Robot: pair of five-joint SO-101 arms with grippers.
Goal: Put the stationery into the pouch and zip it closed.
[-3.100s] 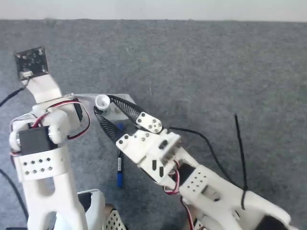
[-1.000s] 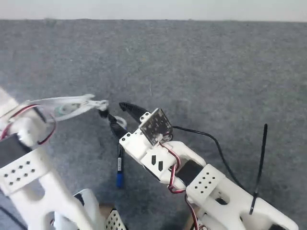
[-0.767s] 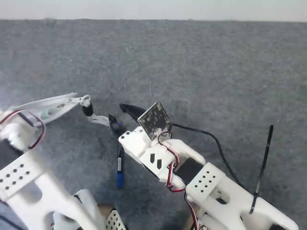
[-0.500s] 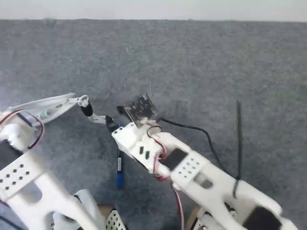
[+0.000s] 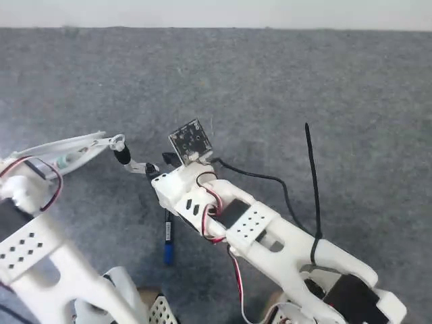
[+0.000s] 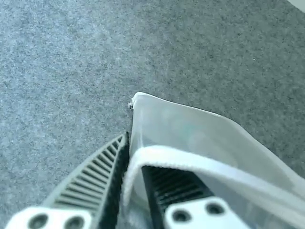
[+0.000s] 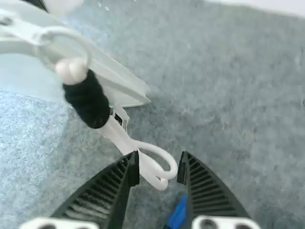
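The translucent pouch [image 5: 64,152] hangs above the table at the left, and my left gripper [image 6: 135,153] is shut on its white zipper edge [image 6: 190,164]. From the pouch's corner runs a zipper pull: a black bead [image 5: 123,155] and then a white cord loop [image 5: 143,167]. My right gripper [image 5: 160,173] is at the end of that loop. In the right wrist view it [image 7: 157,167] is open by a narrow gap, with the cord loop [image 7: 118,135] lying between the fingertips. A blue pen [image 5: 167,236] lies on the grey mat beneath the right gripper.
Grey carpet-like mat [image 5: 304,81] covers the table, with wide free room at the back and right. A black cable [image 5: 270,181] trails from the right arm. The arm bases [image 5: 135,297] crowd the front edge.
The left arm swung left, tilting the pouch from flat to edge-on. The right gripper rolled over, advanced to the zipper pull, and opened its fingers around the cord loop. The pen stayed put.
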